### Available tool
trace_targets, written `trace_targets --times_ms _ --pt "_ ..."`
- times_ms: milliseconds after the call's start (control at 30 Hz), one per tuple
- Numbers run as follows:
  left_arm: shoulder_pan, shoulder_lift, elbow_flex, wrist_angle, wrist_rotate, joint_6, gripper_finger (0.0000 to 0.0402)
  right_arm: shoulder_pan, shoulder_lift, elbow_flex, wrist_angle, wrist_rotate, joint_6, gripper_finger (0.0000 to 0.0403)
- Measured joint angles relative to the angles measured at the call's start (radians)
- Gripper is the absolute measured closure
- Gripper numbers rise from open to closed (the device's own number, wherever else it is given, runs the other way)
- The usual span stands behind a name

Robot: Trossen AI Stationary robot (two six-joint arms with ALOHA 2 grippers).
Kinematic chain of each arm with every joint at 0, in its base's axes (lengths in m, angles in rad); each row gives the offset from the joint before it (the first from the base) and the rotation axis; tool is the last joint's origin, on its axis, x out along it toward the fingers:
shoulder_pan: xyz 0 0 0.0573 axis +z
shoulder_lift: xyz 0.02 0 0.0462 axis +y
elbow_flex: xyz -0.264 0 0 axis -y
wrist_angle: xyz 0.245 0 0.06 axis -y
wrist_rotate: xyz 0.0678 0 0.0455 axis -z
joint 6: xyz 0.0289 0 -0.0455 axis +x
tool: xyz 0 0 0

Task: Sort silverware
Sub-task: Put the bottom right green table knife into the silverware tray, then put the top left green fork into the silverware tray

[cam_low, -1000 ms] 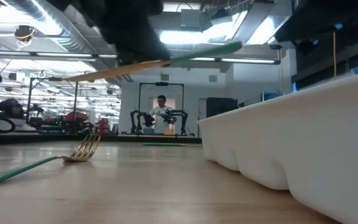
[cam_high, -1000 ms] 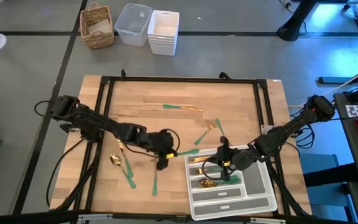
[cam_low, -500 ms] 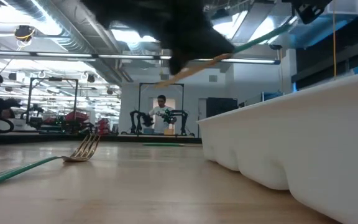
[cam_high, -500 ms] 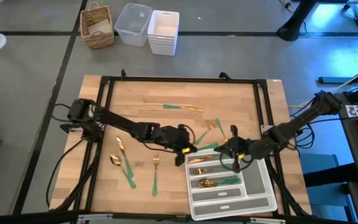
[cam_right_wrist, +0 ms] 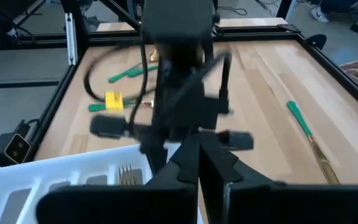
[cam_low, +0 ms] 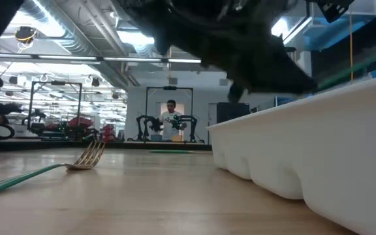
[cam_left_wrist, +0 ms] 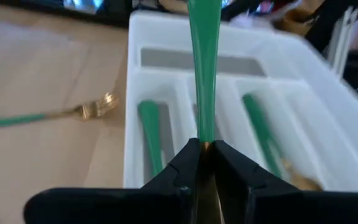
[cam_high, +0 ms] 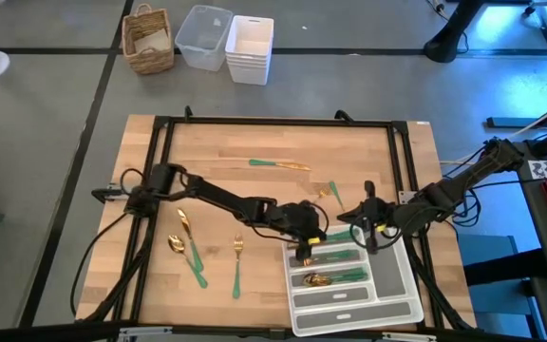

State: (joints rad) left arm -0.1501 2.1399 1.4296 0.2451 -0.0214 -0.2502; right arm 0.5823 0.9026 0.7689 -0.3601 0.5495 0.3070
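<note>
1. The left gripper (cam_high: 304, 253) reaches across the table to the white tray (cam_high: 399, 302) near the table's front right corner, its fingers (cam_left_wrist: 185, 163) clamped on a green-handled utensil (cam_left_wrist: 204, 68) whose handle points out over the tray's long compartments.
2. The left wrist view shows that handle hanging above the tray's slots, with other green handles (cam_left_wrist: 149, 134) lying in slots on either side of it.
3. The right gripper (cam_high: 372, 239) hovers at the tray's back right corner, its fingers pressed together with nothing between them.
4. Several pieces of silverware already lie in the tray: a gold-headed piece with a green handle (cam_high: 329, 278) rests in a middle compartment, and fork tines (cam_right_wrist: 126, 174) show in a slot near the right gripper.
5. On the bare wood, a knife (cam_high: 278, 165) lies toward the back edge of the table, alone and well apart from the rest.
6. A fork (cam_high: 329, 193) lies just behind the tray, between the two grippers.
7. Near the front left, a spoon (cam_high: 186, 256), a fork (cam_high: 237, 263) and another gold-headed piece (cam_high: 184, 228) lie close together.
8. From table height, a fork (cam_low: 89, 155) rests on the wood, tines toward the tray.
9. A wicker basket (cam_high: 149, 39) and white bins (cam_high: 249, 47) sit on the floor beyond the table; a person (cam_low: 170, 117) stands in the room behind.
</note>
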Motion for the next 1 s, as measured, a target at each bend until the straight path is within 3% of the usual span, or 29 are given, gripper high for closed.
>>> trace_targets --times_ms 433,700,833,1000 --pt "0.009 0.063 0.014 -0.022 0.0 0.023 0.0344 0.0 0.004 0.0 -0.021 -0.019 0.006 0.0397" --pt "0.009 0.059 0.014 -0.05 0.0 0.023 0.0307 0.0 0.005 0.0 -0.027 0.024 0.135 0.0397" --pt "0.013 -0.009 0.014 -0.11 0.001 0.036 0.0301 0.0 0.018 0.0 -0.033 0.109 0.245 0.0397" --pt "0.037 -0.156 0.014 -0.369 0.013 0.079 0.03 -0.043 0.037 0.0 -0.034 0.147 0.387 0.0397"
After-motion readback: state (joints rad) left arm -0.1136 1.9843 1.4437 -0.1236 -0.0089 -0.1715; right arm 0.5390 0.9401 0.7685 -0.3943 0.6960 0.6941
